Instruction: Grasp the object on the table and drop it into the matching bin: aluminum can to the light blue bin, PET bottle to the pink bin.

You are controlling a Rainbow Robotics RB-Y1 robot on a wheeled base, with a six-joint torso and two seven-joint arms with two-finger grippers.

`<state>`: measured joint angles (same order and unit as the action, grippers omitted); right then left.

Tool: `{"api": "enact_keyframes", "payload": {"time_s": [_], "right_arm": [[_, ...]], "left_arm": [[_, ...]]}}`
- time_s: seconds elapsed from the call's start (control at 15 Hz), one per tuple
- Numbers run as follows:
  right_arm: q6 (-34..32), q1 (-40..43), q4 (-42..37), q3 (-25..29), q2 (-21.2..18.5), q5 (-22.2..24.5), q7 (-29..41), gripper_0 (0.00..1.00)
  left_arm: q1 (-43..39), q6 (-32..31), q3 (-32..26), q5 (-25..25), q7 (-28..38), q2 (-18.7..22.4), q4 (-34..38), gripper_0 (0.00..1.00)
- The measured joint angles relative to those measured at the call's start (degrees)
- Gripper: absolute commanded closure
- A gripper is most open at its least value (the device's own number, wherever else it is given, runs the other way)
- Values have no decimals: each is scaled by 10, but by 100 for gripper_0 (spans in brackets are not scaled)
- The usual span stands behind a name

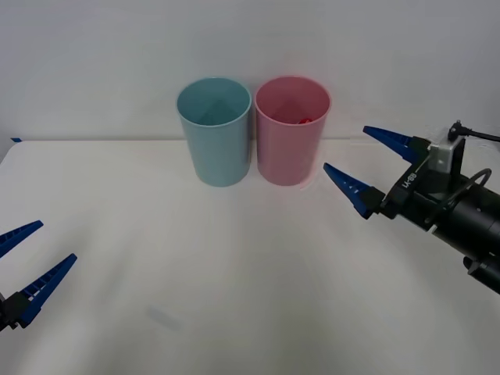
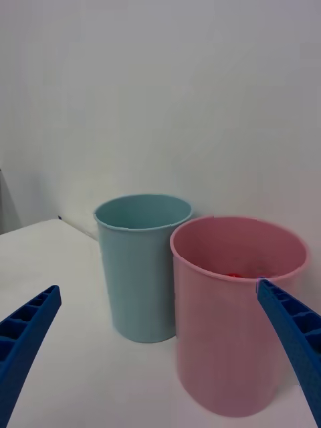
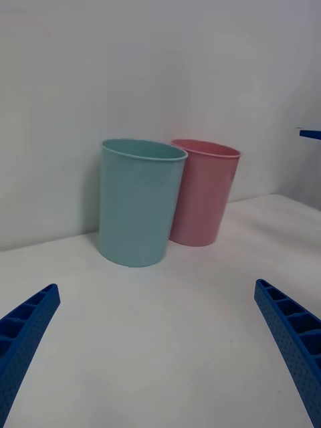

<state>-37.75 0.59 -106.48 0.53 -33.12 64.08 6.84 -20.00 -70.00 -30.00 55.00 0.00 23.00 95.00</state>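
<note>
- Right gripper [image 1: 363, 162] is hovering beside the pink bin [image 1: 291, 133], jaws apart, empty.
- Left gripper [image 1: 27, 258] is waiting over the worktop [image 1: 234, 266], jaws apart.

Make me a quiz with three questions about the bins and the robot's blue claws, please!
1. Where is the pink bin?
A. To the right of the light blue bin, touching it
B. Behind the light blue bin
C. At the table's near edge

2. How many bins stand on the table?
A. One
B. Two
C. Three

3. How is the right end effector?
A. Shut on a bottle
B. Shut, empty
C. Open, empty

Answers: 1 A, the front view shows them side by side with walls meeting. 2 B, one pink and one light blue. 3 C, its blue fingers are spread apart near the pink bin; the left end effector waits open at the table's near left.
</note>
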Motion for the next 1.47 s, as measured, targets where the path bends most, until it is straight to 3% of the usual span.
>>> {"api": "enact_keyframes", "payload": {"time_s": [0.27, 0.8, 1.13, 1.47], "right_arm": [[-37, 70, -8, 36, 10, -27, -61, 0], [-177, 180, -8, 160, 83, -9, -60, 0], [-200, 237, -8, 201, 92, -11, -54, 0], [-205, 253, -8, 202, 93, -12, -54, 0]], "left_arm": [[0, 0, 0, 0, 0, 0, 0, 0], [0, 0, 0, 0, 0, 0, 0, 0], [0, 0, 0, 0, 0, 0, 0, 0], [0, 0, 0, 0, 0, 0, 0, 0]]}}
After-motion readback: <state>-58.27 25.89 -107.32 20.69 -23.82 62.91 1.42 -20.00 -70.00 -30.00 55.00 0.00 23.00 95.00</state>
